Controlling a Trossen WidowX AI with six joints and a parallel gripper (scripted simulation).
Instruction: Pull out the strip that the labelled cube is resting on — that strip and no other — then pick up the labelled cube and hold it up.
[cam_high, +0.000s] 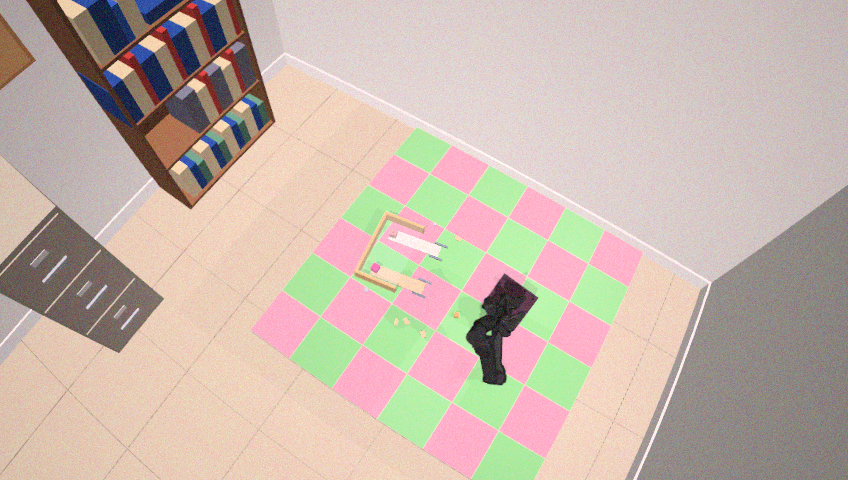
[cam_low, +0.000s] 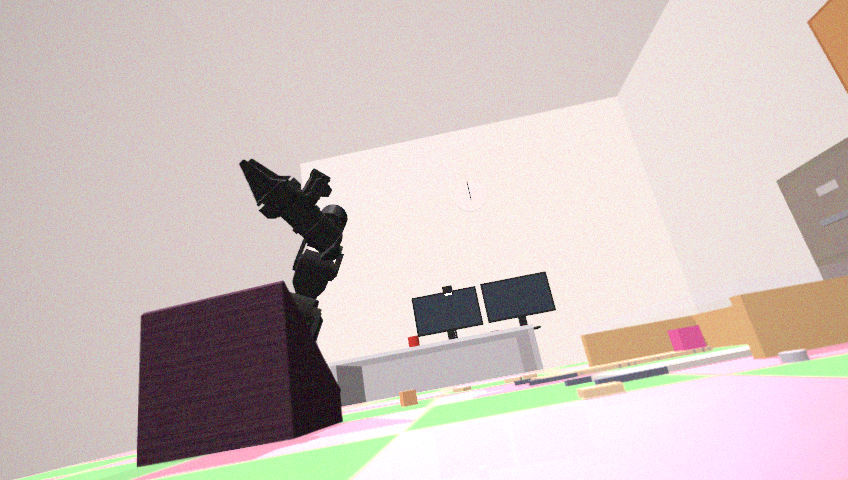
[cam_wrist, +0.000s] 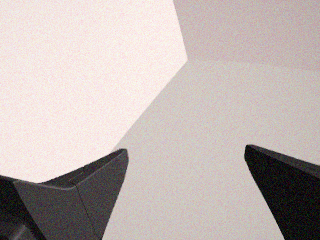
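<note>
A white strip (cam_high: 414, 243) and a tan strip (cam_high: 406, 280) lie roughly parallel inside a three-sided wooden frame (cam_high: 370, 243) (cam_low: 797, 318). A pale pink cube (cam_high: 393, 234) is at the white strip's inner end. A magenta cube (cam_high: 375, 268) is at the tan strip's inner end; a magenta cube (cam_low: 686, 338) also shows in the exterior view. No label is readable, so which cube is labelled cannot be told. My gripper (cam_low: 245, 161) (cam_wrist: 187, 153) is open and empty, raised high and pointing upward, well away from both strips. Its fingertips blend into dark shapes in the top view.
A dark purple box (cam_high: 523, 295) (cam_low: 214, 374) stands beside the arm. Short dark rails flank the strips' outer ends. An orange cube (cam_high: 456, 314) (cam_low: 408, 397) and several small tan pieces lie between the arm and the frame. A small grey disc (cam_low: 793, 355) lies outside the frame.
</note>
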